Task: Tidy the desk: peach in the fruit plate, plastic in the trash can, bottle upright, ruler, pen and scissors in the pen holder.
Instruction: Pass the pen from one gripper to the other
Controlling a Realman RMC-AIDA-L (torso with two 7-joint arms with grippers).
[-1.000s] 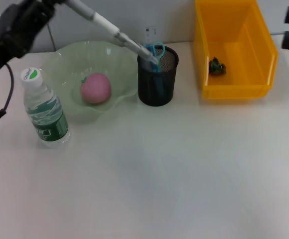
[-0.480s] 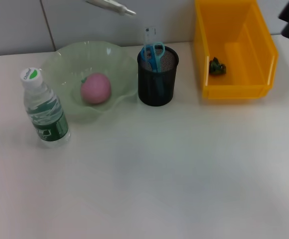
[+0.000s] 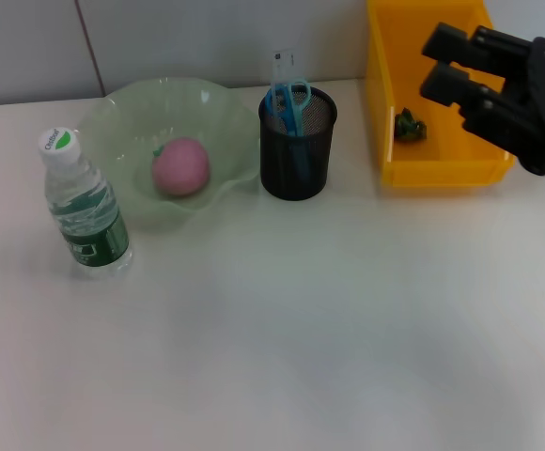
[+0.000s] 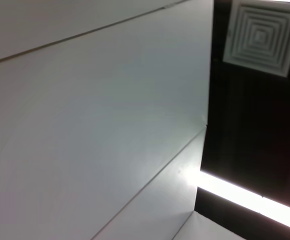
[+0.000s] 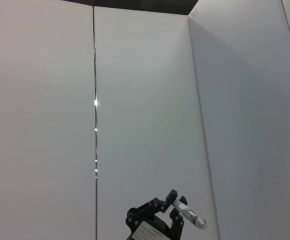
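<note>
1. So, containers first: the green fruit plate [image 3: 113, 113] has the pink peach [image 3: 179, 166] sitting in the middle of it.
2. The black mesh pen holder [image 3: 297, 150] stands just beside the plate, with the blue scissors [image 3: 291, 101] and a clear ruler [image 3: 283, 62] poking out the top.
3. The yellow trash can [image 3: 442, 94] has a small dark green bit of plastic [image 3: 407, 125] lying on its floor.
4. The water bottle [image 3: 84, 207] is upright, near the plate's front left edge.
5. The right gripper [image 3: 437, 64] hangs above the trash can, jaws spread apart and nothing in them.
6. The left gripper [image 5: 185, 216] only shows in the right wrist view, clamped on a pen [image 5: 189, 214] against the white wall [image 5: 145, 100].
</note>
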